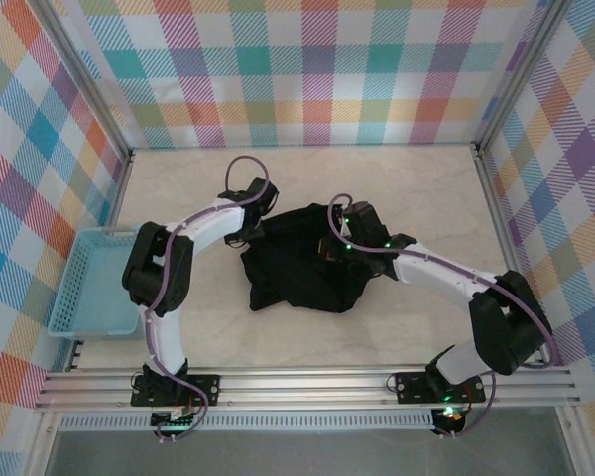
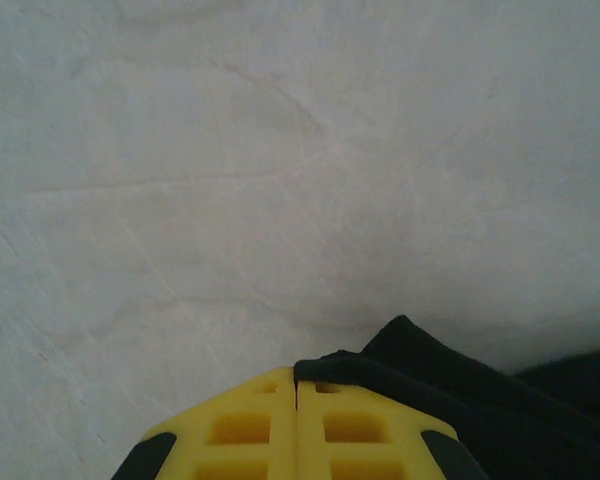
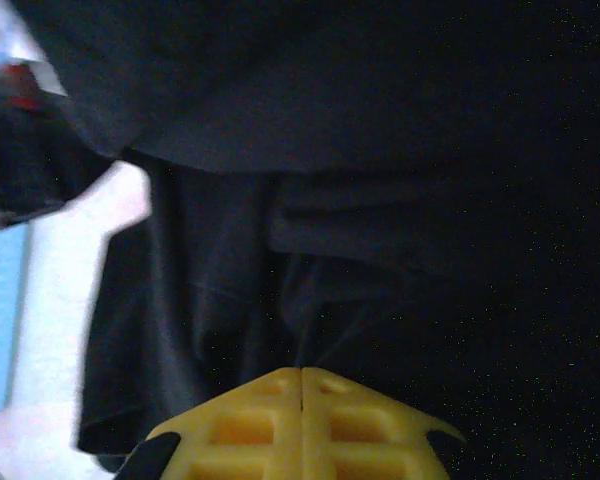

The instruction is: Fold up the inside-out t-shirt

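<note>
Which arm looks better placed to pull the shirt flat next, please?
Probably left: the left fingers pinch the shirt at its edge with bare table ahead; the right fingers grip mid-heap folds.

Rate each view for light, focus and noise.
Top external: even light and sharp, though the black t-shirt reads as a nearly featureless dark mass. Left wrist: bright but soft, the pale table low in contrast, the yellow left claw fairly crisp. Right wrist: underexposed and speckled with noise, the t-shirt folds faint, the highlights at left blown out and blurred.
</note>
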